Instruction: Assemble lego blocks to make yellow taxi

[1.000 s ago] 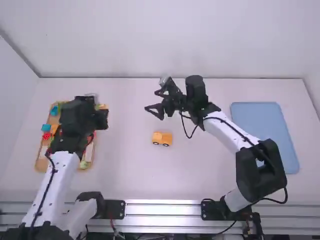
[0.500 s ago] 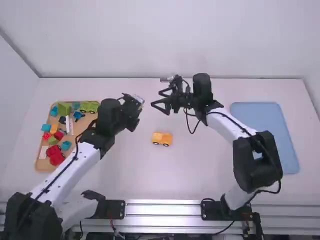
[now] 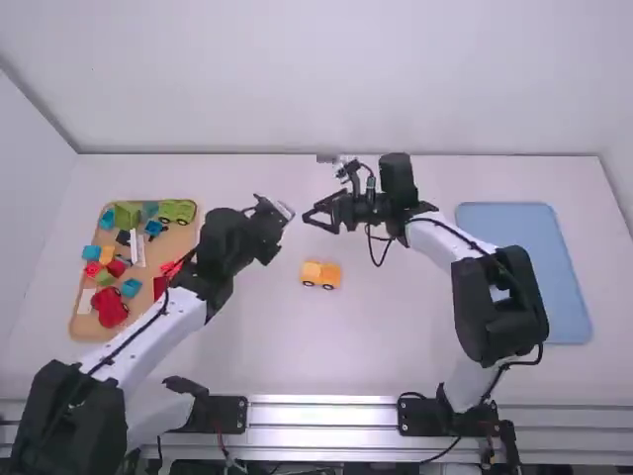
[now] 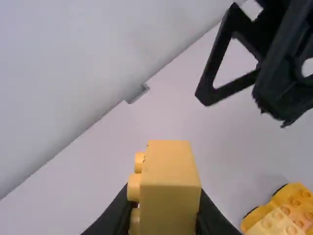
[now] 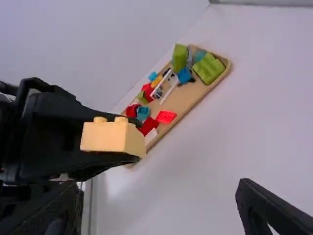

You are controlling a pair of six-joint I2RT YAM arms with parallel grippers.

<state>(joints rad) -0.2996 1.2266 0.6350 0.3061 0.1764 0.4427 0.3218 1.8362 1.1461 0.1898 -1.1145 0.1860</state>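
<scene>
Okay, the left arm (image 3: 183,317) is now swinging away from the parts tray (image 3: 135,220) at 9 o'clock and is coming in beside the right one. Its claw (image 5: 133,139) is gripping a yellow block (image 4: 168,181), so likely heading for a handoff or the next stack. The right claw (image 5: 159,186) is hanging wide and empty at about 12 o'clock from the taxi base (image 3: 320,274), which is standing mid-table on black wheels. Base is looking yellow-orange, studded on top, upright. Block is showing round studs along one side. Roof probably going on next; off-angle studs could be spoiling the fit.
</scene>
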